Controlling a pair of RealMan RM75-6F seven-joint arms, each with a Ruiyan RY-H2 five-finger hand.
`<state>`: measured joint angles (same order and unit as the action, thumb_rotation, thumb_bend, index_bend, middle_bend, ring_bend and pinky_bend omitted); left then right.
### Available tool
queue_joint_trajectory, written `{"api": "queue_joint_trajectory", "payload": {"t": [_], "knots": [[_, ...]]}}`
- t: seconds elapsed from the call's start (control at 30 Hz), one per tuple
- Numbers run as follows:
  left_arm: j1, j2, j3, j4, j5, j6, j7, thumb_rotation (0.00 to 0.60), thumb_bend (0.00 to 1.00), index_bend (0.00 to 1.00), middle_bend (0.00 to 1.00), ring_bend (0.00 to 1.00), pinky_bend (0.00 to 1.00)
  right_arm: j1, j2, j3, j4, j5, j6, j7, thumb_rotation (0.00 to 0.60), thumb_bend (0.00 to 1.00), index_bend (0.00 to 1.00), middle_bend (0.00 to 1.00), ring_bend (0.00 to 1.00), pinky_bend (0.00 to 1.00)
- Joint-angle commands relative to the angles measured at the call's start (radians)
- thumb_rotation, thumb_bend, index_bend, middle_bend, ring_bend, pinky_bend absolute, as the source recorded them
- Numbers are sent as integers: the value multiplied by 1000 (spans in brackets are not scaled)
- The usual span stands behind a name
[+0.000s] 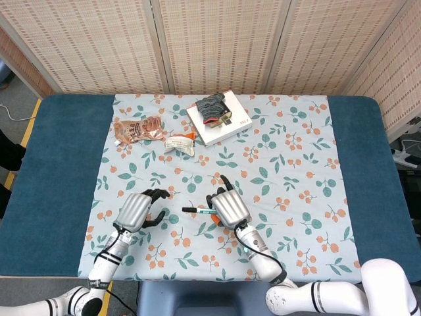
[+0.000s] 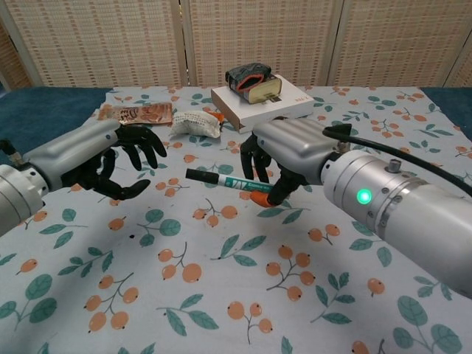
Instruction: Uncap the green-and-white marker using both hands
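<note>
- We see two hands over the flowered cloth [image 1: 296, 158], one to each side of a single marker [image 2: 221, 180].
- The right hand [image 2: 284, 156] has its fingers wrapped round the green-and-white body of the marker and holds it clear of the cloth, roughly level, black cap pointing toward the other hand.
- The left hand [image 2: 122, 158] holds nothing; its dark fingers [image 2: 144, 144] are spread and loosely curved, facing the cap but apart from it.
- Nothing lies between that hand and the cap.
- Further back we count one white box [image 1: 220, 120] with one dark bundle [image 1: 212, 107] on top.
- Left of the box lie one crumpled white wrapper [image 1: 179, 143] and one brown snack packet [image 1: 137, 129], near each other.
- The cloth covers the middle of one blue table [image 1: 62, 158].
</note>
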<state>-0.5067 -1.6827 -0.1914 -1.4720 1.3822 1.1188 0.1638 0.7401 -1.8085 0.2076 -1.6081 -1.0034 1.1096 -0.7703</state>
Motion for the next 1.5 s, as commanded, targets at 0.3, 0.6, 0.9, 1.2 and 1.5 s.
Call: {"api": "queue_joint_trajectory", "payload": {"t": [0.3,0.6,0.9,1.2,1.5], "knots": [[-23,-75,24,47,5,9,-20,600,383,328,405,396,718,43,-44,20,23,62,5,-67,600,423,820,741,342,0],[-30,-84,24,42,-7,18,-27,600,378,341,414,400,729,59,-57,24,33,86,18,-72,600,422,820,741,342,0],[-36,-112,30,60,2,38,-49,600,375,409,466,423,752,72,-71,22,40,94,30,-74,600,423,820,741,342,0],[-40,-125,33,75,12,56,-53,600,375,439,489,438,762,79,-74,19,37,101,36,-71,600,423,820,741,342,0],[-44,-135,34,87,9,58,-58,600,381,476,519,454,769,81,-68,14,32,104,40,-65,600,422,820,741,342,0]]}}
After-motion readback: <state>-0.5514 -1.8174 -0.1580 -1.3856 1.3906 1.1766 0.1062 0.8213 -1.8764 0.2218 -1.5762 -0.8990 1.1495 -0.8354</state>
